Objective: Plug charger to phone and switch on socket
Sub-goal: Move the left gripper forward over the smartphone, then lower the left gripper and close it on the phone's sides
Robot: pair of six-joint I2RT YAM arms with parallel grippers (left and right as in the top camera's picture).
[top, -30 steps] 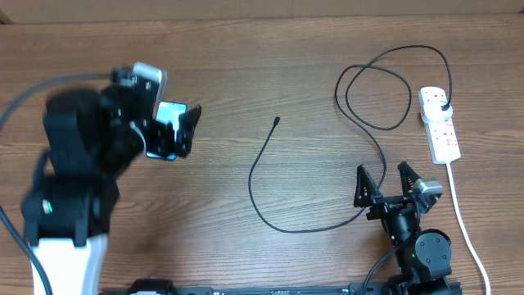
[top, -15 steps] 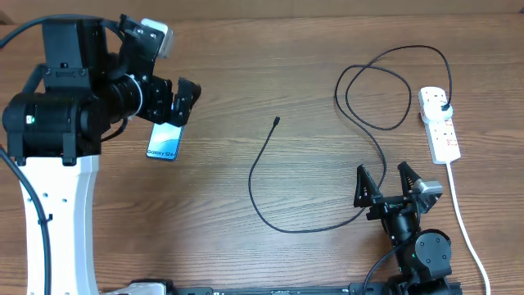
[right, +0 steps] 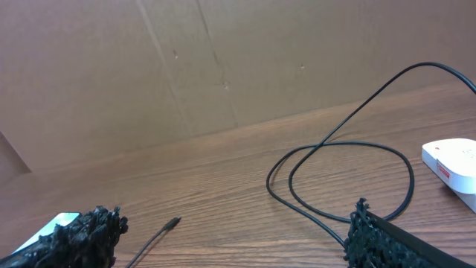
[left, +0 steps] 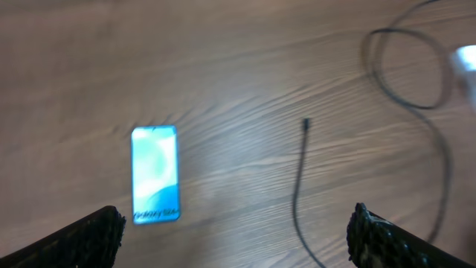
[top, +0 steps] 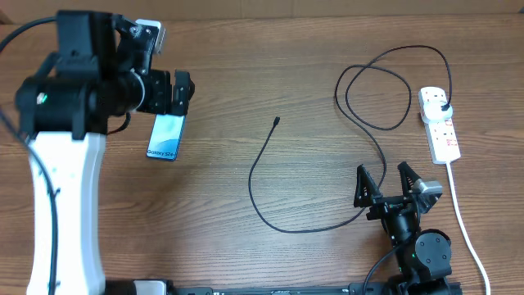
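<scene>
The phone [top: 165, 136] lies flat, screen up, on the left of the table [top: 213, 246], with bare wood round every edge. The left gripper [left: 238, 237] hangs over its far end, fingers spread wide and empty. The charger [top: 255, 184] snakes across the middle, its tip [top: 277, 121] lying free, well apart from the phone. The socket [top: 440, 123] hugs the right edge. The right gripper [top: 385, 182] rests near, jaws apart

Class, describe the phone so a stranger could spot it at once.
Start at the wooden table and look at its left half, away from the white power strip. Left of the tip of the thin black cable lies the phone: the only flat rectangle, with a bright blue-teal screen.
</scene>
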